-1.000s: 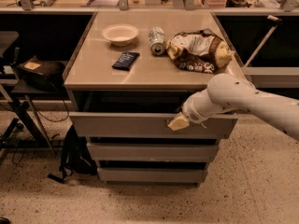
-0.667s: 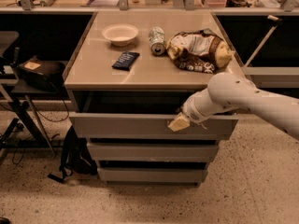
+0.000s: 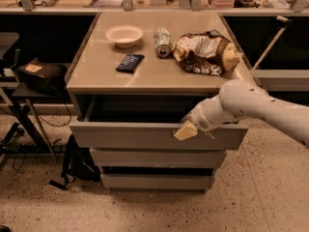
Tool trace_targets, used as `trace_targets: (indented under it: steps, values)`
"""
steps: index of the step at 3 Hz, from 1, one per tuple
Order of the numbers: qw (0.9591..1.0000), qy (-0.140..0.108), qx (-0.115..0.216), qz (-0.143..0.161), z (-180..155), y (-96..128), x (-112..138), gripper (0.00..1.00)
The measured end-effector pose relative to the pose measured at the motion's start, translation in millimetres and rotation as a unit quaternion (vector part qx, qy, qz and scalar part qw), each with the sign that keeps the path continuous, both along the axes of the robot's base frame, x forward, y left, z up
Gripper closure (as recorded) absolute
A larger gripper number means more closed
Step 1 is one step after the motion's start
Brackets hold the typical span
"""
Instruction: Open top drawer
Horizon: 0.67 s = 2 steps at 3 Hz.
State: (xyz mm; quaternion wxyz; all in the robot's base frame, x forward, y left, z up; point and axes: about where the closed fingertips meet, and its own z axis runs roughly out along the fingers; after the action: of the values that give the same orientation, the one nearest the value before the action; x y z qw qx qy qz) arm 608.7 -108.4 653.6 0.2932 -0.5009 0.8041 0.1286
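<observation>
We see the wide grey handleless top drawer partly out under the beige desk; the white arm's gripper sits on its upper edge, right of centre; grip state we cannot tell; risks: the off-centre pull skews the drawer, or the gripper slips off the lip.

The top drawer was rendered grey; the white, cream-tipped hand was set at its upper edge. On the beige desk were shown a white bowl, a dark blue packet and a brown-and-white bag.
</observation>
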Motion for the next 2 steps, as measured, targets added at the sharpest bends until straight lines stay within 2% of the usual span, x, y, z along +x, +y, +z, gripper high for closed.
trace_targets:
  steps: [2]
  values:
    - [0.9995, -0.003, 0.021, -0.022, 8.6, 3.8, -8.4, 1.0]
